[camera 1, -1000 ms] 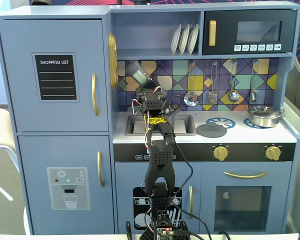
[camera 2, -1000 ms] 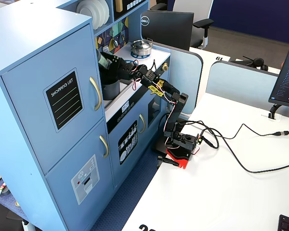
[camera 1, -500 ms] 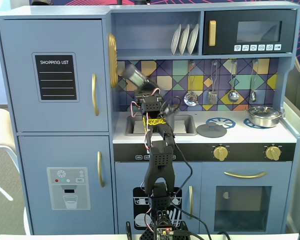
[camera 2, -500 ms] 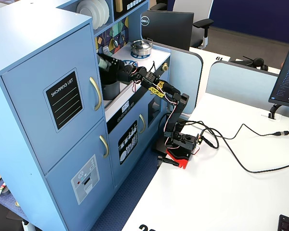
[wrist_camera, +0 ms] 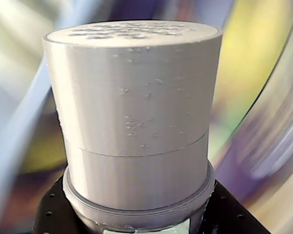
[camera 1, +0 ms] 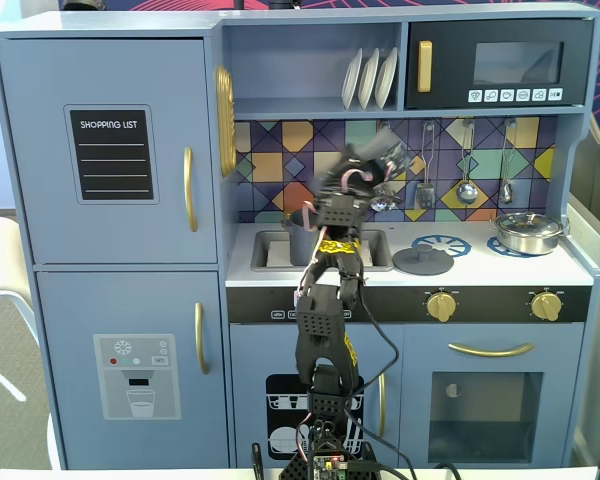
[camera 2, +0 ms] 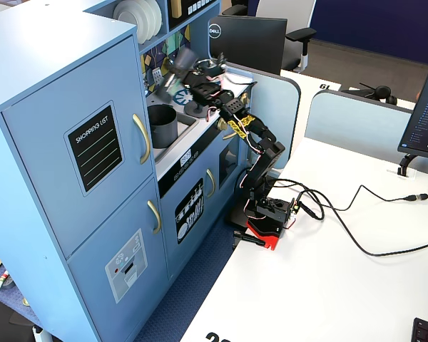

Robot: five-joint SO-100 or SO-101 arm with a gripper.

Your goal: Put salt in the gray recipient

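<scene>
Salt [wrist_camera: 134, 122], rigid, light, smooth: we judge slippage likely; gripper [camera 2: 180, 70] jaws clench its middle, right of pot [camera 2: 161, 126].

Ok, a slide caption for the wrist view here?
Close-up of the gray salt shaker held in the gripper, perforated cap up, against a motion-blurred background.
</scene>
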